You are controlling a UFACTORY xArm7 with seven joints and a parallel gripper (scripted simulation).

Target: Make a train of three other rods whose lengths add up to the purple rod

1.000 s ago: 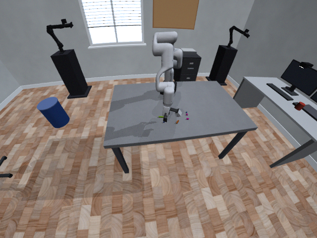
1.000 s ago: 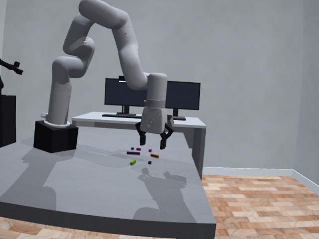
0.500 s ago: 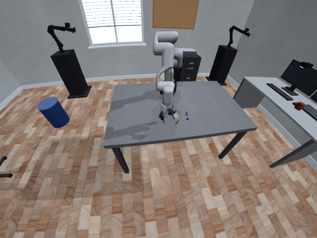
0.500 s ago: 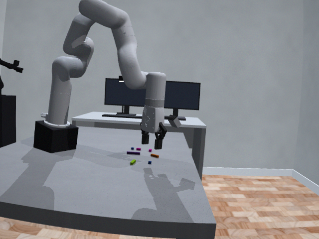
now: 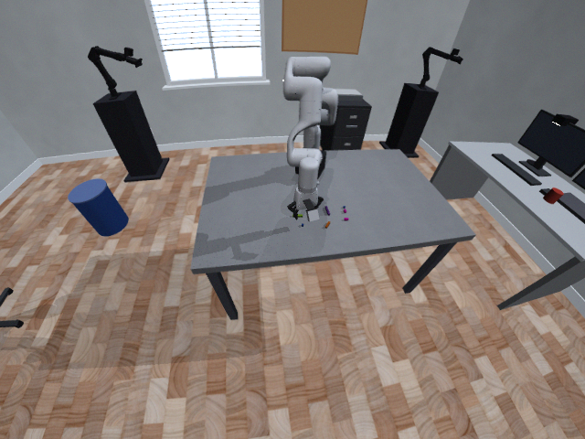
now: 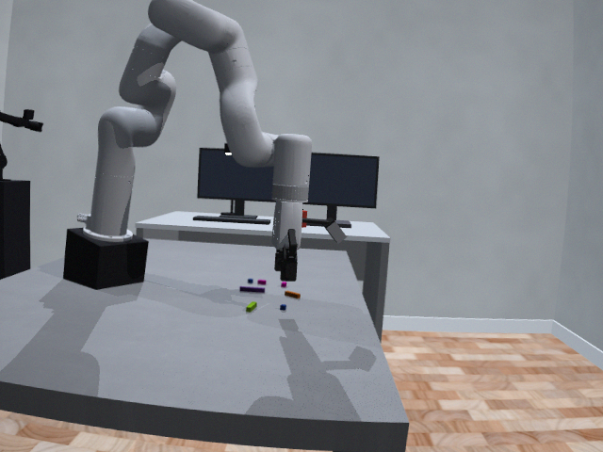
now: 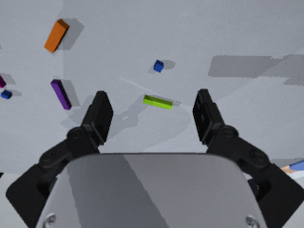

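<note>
Seen from the exterior camera, nearest to farthest, with the purple rod (image 5: pixel 327 210) (image 6: pixel 252 289) (image 7: pixel 61 95) as landmark: a lime rod (image 5: pixel 299 216) (image 6: pixel 251 307) (image 7: pixel 158 102) lies flat on the grey bench (image 5: pixel 377 188) (image 6: pixel 194 355) (image 7: pixel 119 28), nearer than the purple rod, and a small blue rod (image 5: pixel 302 225) (image 6: pixel 283 307) (image 7: pixel 159 66) lies nearer and to its right. An orange rod (image 5: pixel 327 224) (image 6: pixel 292 294) (image 7: pixel 57 35) rests slightly nearer than the purple one, also to its right, set at an angle. The purple rod itself lies flat. The pincer (image 5: pixel 307 208) (image 6: pixel 288 272) (image 7: pixel 152 101) points down above the bench, its fingers spread wide apart and holding nothing. Beyond the purple rod are one magenta rod (image 5: pixel 345 219) (image 6: pixel 284 284) to its right, another magenta rod (image 5: pixel 345 210) (image 6: pixel 262 282) (image 7: pixel 2 82) behind it, and near that a second small blue rod (image 5: pixel 344 207) (image 6: pixel 250 281) (image 7: pixel 6 95). All seven rods lie separately. Farthest, well beyond the purple rod, stands a pale desk (image 5: pixel 510 175) (image 6: pixel 160 223) with monitors.
</note>
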